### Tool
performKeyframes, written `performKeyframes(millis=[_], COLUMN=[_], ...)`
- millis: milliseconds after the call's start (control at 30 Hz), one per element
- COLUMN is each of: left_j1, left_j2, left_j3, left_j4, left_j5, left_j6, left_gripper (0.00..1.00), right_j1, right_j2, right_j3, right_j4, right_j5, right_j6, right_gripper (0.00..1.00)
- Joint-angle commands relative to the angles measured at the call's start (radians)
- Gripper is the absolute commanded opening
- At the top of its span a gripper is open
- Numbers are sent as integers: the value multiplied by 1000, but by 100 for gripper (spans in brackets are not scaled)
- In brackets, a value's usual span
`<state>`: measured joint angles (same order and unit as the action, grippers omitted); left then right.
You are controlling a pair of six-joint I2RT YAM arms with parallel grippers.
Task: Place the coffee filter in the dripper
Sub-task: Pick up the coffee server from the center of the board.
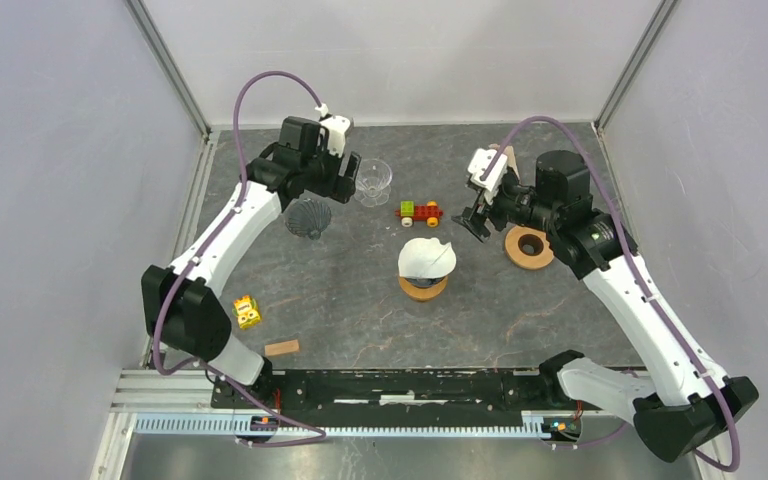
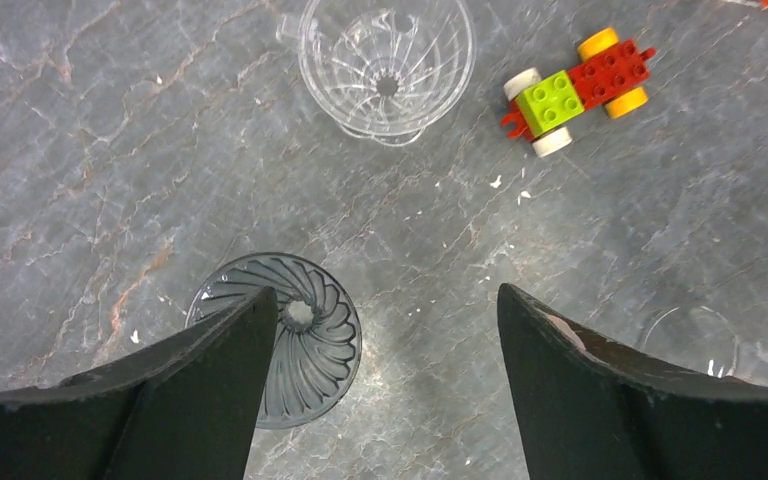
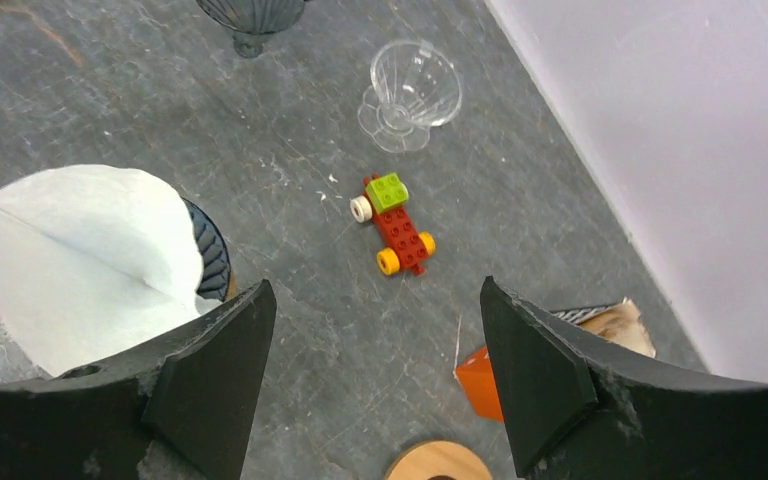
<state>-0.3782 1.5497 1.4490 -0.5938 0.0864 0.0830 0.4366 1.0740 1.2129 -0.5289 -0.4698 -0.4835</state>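
Filter (image 3: 80, 262) is thin white paper, folded to a cone w/ one crease down the side. It sits mouth-up in the dark ribbed dripper (image 3: 212, 258) on a wood ring (image 1: 423, 290), low and left of the right pincer (image 3: 375, 285) in its own cam, just off the left finger. I'd judge it near weightless, soft, easy to crush or tear, and liable to tip if nudged. If it needs reseating I'd pinch the top rim only, by the crease where it's prob. stiffest, w/ a light squeeze. It looks lopsided to me, poss. not fully down; can't confirm. Right pincer: jaws wide apart, nothing btwn them. Left pincer (image 2: 385, 290): also apart and empty, over the table (image 2: 410, 230), w/ a grey dripper (image 2: 315, 335) partly under its left finger and a clear glass dripper (image 2: 387, 65) and toy car (image 2: 575, 92) ahead of it.
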Motion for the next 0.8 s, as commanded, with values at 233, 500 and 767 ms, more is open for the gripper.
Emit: performKeyframes(millis=[233, 500, 767], left_j1=[9, 42, 67], left_j2=[217, 527, 714], left_j3=[97, 394, 606], left_j4=[138, 20, -110], left_j5=[-82, -91, 17], left_j6=[0, -148, -230], left_gripper=[79, 72, 59], right_j1=[-144, -199, -208], right_j2=[-67, -107, -122], right_j3=[-106, -159, -205], right_j4=[93, 92, 92], right_j5=[-91, -94, -93], right_j6=[69, 59, 38], right_gripper=[82, 82, 82])
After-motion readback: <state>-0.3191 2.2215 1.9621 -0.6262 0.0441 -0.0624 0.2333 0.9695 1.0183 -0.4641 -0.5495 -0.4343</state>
